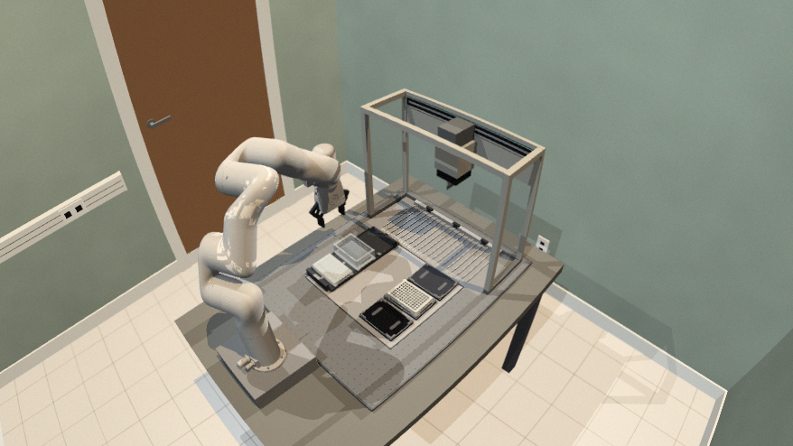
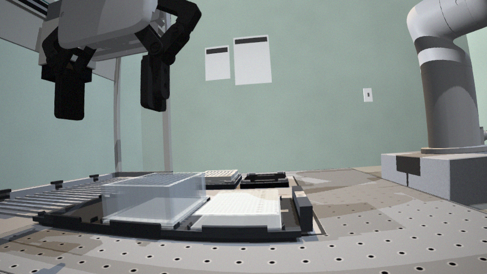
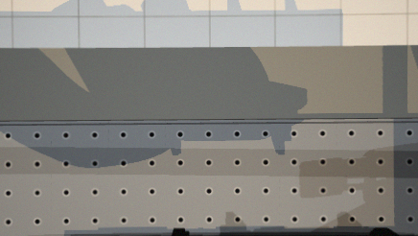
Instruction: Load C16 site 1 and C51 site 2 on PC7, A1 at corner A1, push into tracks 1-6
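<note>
1. Lighting was bright and even, no dim corners.
2. Hard-edged, overlapping shadows crossed the perforated table (image 3: 211,192), so probably several lights overhead.
3. The white arm (image 1: 244,221) had some soft glare.
4. Everything looked sharp; the exterior view bowed near its lower edge.
</note>
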